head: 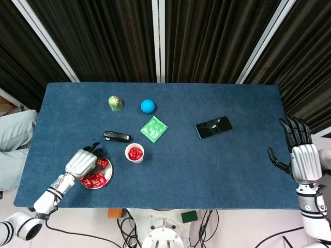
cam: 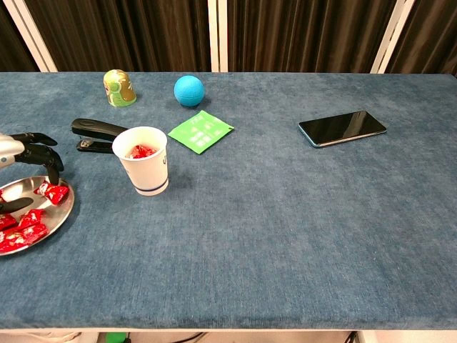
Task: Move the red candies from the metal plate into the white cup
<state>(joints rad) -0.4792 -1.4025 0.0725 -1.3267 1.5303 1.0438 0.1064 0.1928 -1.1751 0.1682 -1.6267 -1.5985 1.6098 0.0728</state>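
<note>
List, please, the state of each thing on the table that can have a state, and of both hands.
White paper cup: upright, red candy inside.
Round metal plate: several red wrapped candies on it.
Black stapler: closed, lying flat.
Black smartphone: screen dark.
Left hand: over the plate, holds nothing.
Right hand: open, off the table's edge.

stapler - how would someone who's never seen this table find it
Start at the white cup a little left of the table's middle. The stapler lies flat just behind it. It is the only long black thing there; the black phone is flat and lies far to the right.

One cup, one plate
</note>
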